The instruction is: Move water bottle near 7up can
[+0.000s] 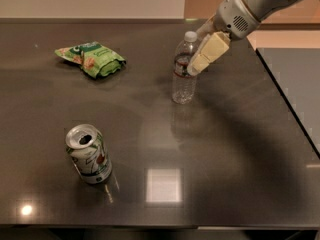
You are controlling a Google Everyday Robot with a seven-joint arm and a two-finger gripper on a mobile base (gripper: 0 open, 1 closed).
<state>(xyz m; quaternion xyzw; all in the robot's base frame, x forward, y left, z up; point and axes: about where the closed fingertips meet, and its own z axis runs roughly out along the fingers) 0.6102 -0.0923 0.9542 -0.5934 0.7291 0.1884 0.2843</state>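
Observation:
The water bottle (183,71) stands upright at the back middle of the dark table (225,149); it is clear, with a white cap and a red-edged label band. My gripper (196,53) reaches in from the upper right and is open at the bottle's upper part. Its cream near finger (207,51) overlaps the bottle's right shoulder, and the other finger shows behind, beside the cap. The 7up can (89,154), silver and green with a red spot, stands at the front left, far from the bottle.
A green snack bag (92,59) lies at the back left. The table's right edge runs diagonally, with a grey surface (295,84) beyond it. A bright light reflection (162,184) lies on the table front.

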